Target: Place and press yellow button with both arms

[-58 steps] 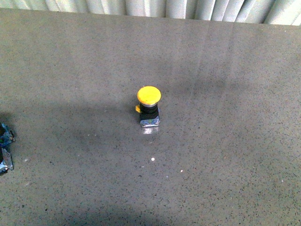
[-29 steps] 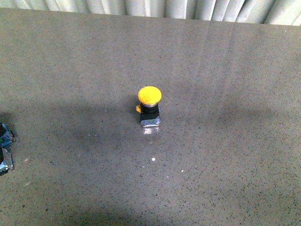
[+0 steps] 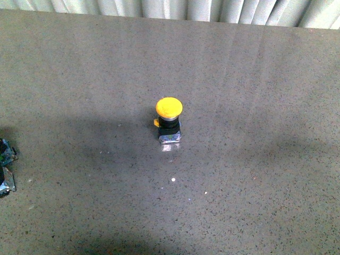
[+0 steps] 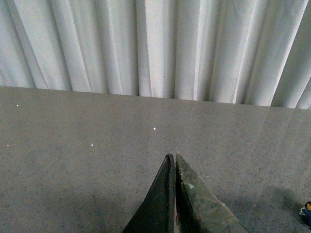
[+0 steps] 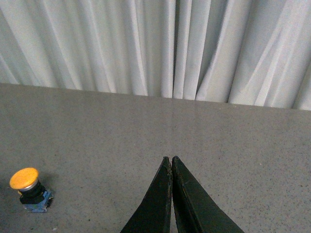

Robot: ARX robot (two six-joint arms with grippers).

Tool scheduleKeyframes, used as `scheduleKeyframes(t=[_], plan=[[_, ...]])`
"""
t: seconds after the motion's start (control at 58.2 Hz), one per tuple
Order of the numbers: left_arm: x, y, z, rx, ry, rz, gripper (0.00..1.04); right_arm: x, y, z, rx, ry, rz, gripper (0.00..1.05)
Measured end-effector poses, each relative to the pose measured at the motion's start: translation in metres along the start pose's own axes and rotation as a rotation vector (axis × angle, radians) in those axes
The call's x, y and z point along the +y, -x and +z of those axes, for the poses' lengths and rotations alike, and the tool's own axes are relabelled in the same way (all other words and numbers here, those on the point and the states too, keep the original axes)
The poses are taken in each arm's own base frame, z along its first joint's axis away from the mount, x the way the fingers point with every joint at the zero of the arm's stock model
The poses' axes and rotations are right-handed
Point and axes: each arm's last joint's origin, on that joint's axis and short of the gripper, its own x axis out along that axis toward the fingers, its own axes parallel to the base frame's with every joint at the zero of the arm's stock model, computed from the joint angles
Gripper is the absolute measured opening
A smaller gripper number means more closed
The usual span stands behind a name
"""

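Button (image 3: 169, 121) is standing upright mid-bench (image 3: 265, 79), cap up, untouched. Both claws, left (image 4: 174, 162) and right (image 5: 171, 162), are pinched together, empty. Button is lying well off to the right claw's side; which arm is nearer is unclear.

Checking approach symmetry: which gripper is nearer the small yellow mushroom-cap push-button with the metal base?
Probably right, narrowly. The right gripper, shut, has the whole yellow button off to its side. The left gripper, also shut, has no button clearly in its wrist view.

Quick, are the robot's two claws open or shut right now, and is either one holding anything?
Left gripper: shut, holding nothing.
Right gripper: shut, holding nothing; the yellow button stands apart on the table.
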Motion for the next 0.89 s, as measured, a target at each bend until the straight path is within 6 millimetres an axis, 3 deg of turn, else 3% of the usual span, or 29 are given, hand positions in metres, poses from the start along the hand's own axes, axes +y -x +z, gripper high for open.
scheduleKeyframes(t=[0.893], plan=[[0.000,0.000,0.000,0.000,0.000,0.000,0.01,0.000,0.024,0.002,-0.009,0.000,0.000,0.01]])
